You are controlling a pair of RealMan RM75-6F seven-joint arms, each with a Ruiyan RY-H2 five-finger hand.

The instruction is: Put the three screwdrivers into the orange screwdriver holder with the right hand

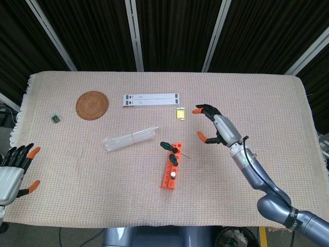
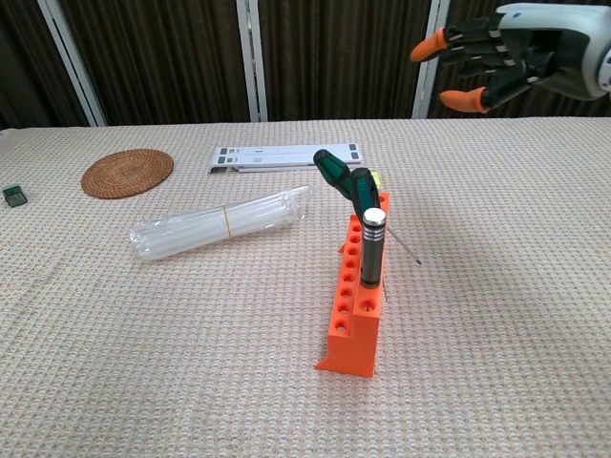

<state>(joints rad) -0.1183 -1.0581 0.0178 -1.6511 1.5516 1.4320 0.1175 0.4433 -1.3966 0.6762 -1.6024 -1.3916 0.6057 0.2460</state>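
Observation:
The orange screwdriver holder [image 1: 170, 166] [image 2: 357, 295] stands mid-table. Three screwdrivers sit in it: a silver-capped one [image 2: 372, 247] upright near the front, and two green-handled ones [image 2: 336, 175] leaning back-left, one with its thin shaft [image 2: 405, 246] poking out to the right. In the head view the green handles [image 1: 168, 147] show at the holder's far end. My right hand [image 1: 215, 125] [image 2: 498, 52] is raised well to the right of the holder, fingers spread, holding nothing. My left hand [image 1: 14, 170] hangs open off the table's left edge.
A clear plastic tube bundle [image 1: 131, 138] lies left of the holder. Behind it are a white strip [image 1: 151, 99], a small yellow item [image 1: 180, 113], a round woven coaster [image 1: 92, 104] and a small green object [image 1: 55, 119] at far left.

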